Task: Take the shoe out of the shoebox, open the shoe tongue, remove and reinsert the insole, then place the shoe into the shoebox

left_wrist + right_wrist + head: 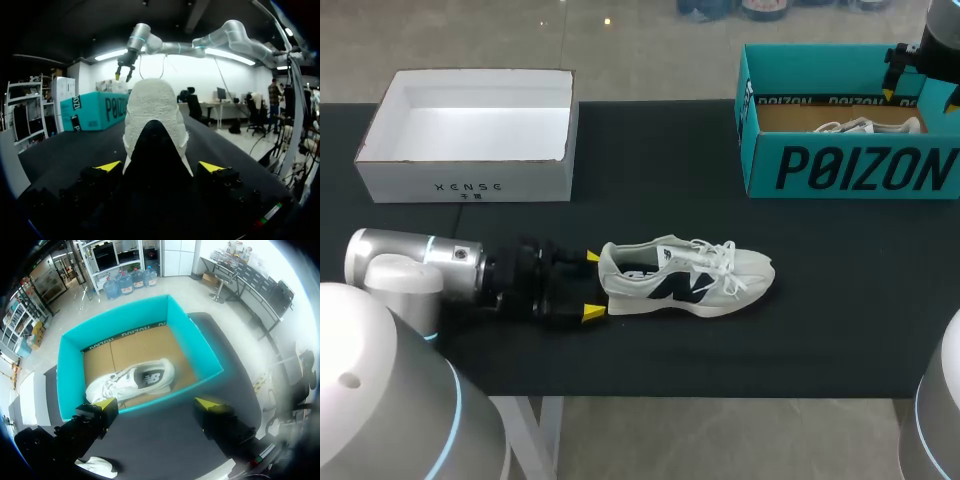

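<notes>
My left gripper [593,285] lies low over the near left part of the table [840,310], its arm coming in from the left side. Its jaws are spread wide, one yellow tip on each side of the heel of the shoe [685,278]. From above, the tips sit right at the heel's back edge, and I see no pinch on it. In the left wrist view the gripper [159,167] has the shoe [152,115] straight ahead. A dark pointed shape fills the gap between the fingers and the white knit back rises above it.

The shoe rests on its sole on the black table, near the middle, out of any box. Its heel points left toward my gripper and its toe points right. It is white with a dark side mark, and the laces lie loose over the tongue.

At the far left stands a white box [465,180], open on top.

At the far right stands the teal shoebox [850,170], also open, with a second shoe [870,126] standing on its sole on the cardboard floor. My right gripper [920,95] hangs above the shoebox's far right part. In the right wrist view that gripper [156,405] has its jaws spread wide and holds nothing. Below it the shoebox [70,375] and the second shoe [132,382] show clearly.
</notes>
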`<state>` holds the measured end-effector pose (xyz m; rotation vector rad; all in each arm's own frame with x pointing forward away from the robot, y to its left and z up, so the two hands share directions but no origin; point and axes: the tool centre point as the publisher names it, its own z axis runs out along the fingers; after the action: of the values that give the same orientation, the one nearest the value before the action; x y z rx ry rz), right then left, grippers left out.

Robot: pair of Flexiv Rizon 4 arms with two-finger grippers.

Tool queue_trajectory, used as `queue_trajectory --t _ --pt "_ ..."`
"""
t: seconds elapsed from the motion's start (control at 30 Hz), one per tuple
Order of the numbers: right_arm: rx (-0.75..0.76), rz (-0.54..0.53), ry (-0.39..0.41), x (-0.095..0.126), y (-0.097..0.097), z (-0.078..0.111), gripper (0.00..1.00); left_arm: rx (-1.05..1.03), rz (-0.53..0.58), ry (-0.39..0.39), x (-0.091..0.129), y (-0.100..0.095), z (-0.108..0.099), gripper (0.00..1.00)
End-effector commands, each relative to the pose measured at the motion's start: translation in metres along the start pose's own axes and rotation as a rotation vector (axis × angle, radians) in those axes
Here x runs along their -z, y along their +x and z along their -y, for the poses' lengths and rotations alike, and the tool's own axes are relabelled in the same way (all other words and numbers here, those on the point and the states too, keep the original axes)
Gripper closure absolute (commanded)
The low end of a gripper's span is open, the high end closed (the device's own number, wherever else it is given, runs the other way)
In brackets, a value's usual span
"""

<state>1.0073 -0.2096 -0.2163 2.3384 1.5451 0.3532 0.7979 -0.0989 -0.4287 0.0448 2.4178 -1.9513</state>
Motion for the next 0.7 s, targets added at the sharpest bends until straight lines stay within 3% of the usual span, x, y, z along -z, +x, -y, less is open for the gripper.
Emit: queue_trajectory --t 0.03,0.7 --pt "-0.001 0.001 -0.001 -0.001 0.000 0.000 0.00 -0.003 0.001 -0.001 -0.006 -0.002 0.004 0.00" --pt "-0.001 0.001 -0.001 -0.001 0.000 0.000 0.00 -0.001 0.020 -0.004 -0.018 -0.004 -0.001 0.00"
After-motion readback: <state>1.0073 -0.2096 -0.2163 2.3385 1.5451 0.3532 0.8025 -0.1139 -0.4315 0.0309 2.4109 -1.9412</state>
